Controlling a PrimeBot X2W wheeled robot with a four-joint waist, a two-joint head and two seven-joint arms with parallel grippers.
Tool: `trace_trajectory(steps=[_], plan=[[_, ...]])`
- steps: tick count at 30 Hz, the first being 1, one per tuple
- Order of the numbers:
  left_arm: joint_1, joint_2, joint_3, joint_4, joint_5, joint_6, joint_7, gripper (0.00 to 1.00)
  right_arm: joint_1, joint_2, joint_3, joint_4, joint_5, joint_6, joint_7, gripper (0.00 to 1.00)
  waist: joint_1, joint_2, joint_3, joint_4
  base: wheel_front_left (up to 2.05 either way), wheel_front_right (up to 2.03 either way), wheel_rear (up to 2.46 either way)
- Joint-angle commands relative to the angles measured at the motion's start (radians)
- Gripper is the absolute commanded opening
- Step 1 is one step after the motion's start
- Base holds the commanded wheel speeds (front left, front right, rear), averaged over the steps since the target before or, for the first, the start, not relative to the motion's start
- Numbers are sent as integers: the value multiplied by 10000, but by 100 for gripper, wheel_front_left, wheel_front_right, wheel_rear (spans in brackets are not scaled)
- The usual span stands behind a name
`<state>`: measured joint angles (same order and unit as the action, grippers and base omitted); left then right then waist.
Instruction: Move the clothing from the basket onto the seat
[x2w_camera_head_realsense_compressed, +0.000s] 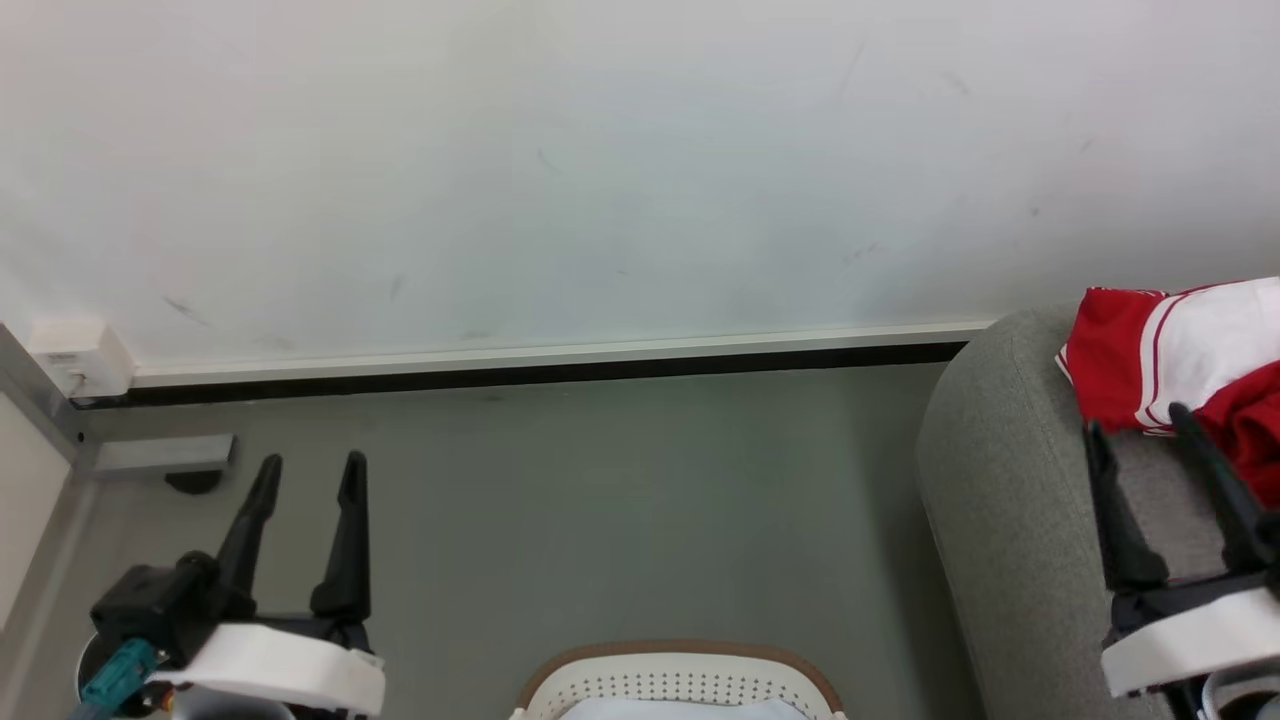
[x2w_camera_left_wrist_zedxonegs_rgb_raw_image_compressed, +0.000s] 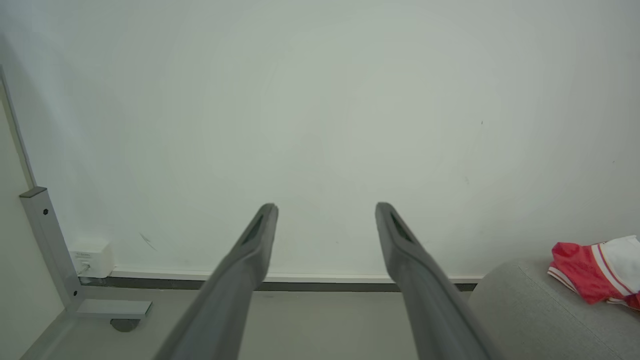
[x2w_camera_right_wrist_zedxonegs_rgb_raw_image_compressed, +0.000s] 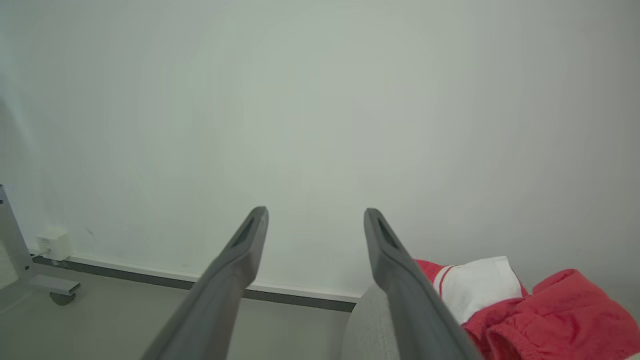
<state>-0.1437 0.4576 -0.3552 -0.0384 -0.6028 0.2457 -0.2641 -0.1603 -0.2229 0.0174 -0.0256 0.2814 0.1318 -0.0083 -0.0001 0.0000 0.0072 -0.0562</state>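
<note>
Grey textured fabric covers the large rounded seat (x2w_camera_head_realsense_compressed: 1000, 480) at the right edge of the head view. The bright-red sports clothing with white panels and stripe trim (x2w_camera_head_realsense_compressed: 1170, 360) lies heaped on it at the upper right, close to the seat's curved shoulder. From that spot a garment could slide off the rounded edge to the floor (x2w_camera_head_realsense_compressed: 620, 500) if anything tugs it. The likeliest cause is the right gripper (x2w_camera_head_realsense_compressed: 1138, 422), whose two long dark fingers stand spread and empty just in front of the heap; a careless swing toward the basket could hook a fold. The oval white perforated plastic basket with a tan-brown rim (x2w_camera_head_realsense_compressed: 680, 672) sits at the bottom centre, and a reach into it could knock that rim. The left gripper (x2w_camera_head_realsense_compressed: 311, 462), at the lower left, is likewise spread wide and holds nothing.

The seat and the heap run off the right edge, so how much clothing rests there cannot be told. The basket is cut by the bottom edge. A pale patch (x2w_camera_head_realsense_compressed: 680, 710) inside may be cloth or the basket's bottom, and whether red garments remain is hidden.
</note>
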Motion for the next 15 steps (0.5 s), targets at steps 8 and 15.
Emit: trace_trajectory(steps=[8, 15], plan=[[1304, -1307, 1575, 262, 1144, -552, -2, 100, 1289, 768, 575, 822, -202, -25, -1899, 100, 1, 0, -126, 87, 0, 0, 0], [2054, -2074, 2095, 756, 1883, -1620, -2, 100, 1641, 1212, 677, 1659, -416, -25, -2422, 100, 1, 0, -171, 97, 0, 0, 0]])
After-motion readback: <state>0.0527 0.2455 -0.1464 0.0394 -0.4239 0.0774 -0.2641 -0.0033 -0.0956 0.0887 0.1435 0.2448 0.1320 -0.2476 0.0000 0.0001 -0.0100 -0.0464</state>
